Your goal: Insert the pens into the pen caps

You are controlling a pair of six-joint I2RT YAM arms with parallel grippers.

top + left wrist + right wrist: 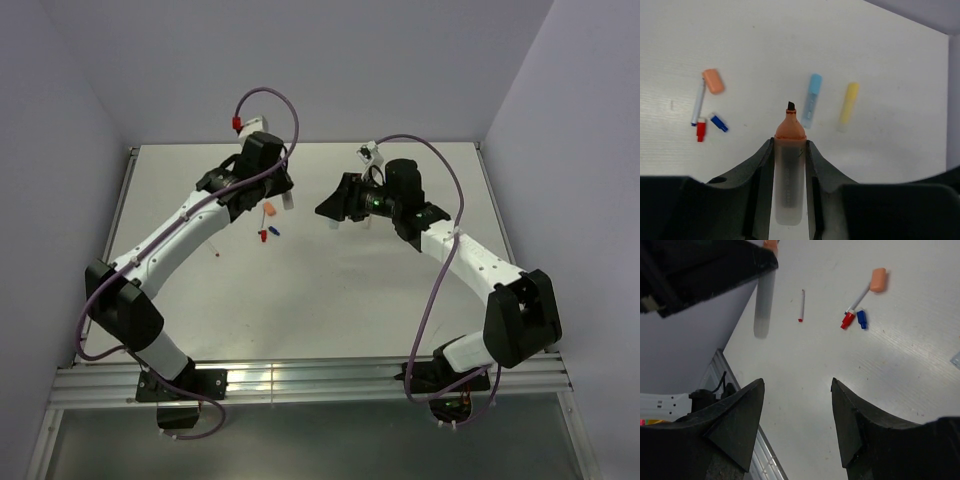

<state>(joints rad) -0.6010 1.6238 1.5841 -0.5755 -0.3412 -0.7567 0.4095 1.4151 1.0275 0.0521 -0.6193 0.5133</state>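
Alignment is what this step turns on. The left gripper [790, 145] is clamped on a stubby translucent highlighter with a dark chisel tip [788, 180]. It holds the barrel just behind the orange collar, so the bare tip points out beyond the fingers. The right gripper [797, 390] has its jaws apart with nothing between them, and hangs over the white table [890, 165] to the right of the loose caps.

The matching piece is the short peach-orange plastic cap [713, 81]. It lies flat between the two arms, against one end of a thin white pen with a blue tip [698, 102]. A small red cap [700, 130] and a dark blue cap [718, 122] sit just beside that pen's other end. Farther right lie a pale blue highlighter [811, 100] and a yellow highlighter [849, 105], both seemingly capped already.

I judge that the right gripper should take the highlighter from the left gripper in the air. Which end of the orange cap is open cannot be told from here, so that needs checking. The left gripper should then lift the cap straight up so the thin pen is not dragged along. Next, it should turn the mouth towards the tip, line the two axes up, and push along the barrel only. The smooth barrel may slide back through the right fingers, so a firm hold and a slow push would suit.
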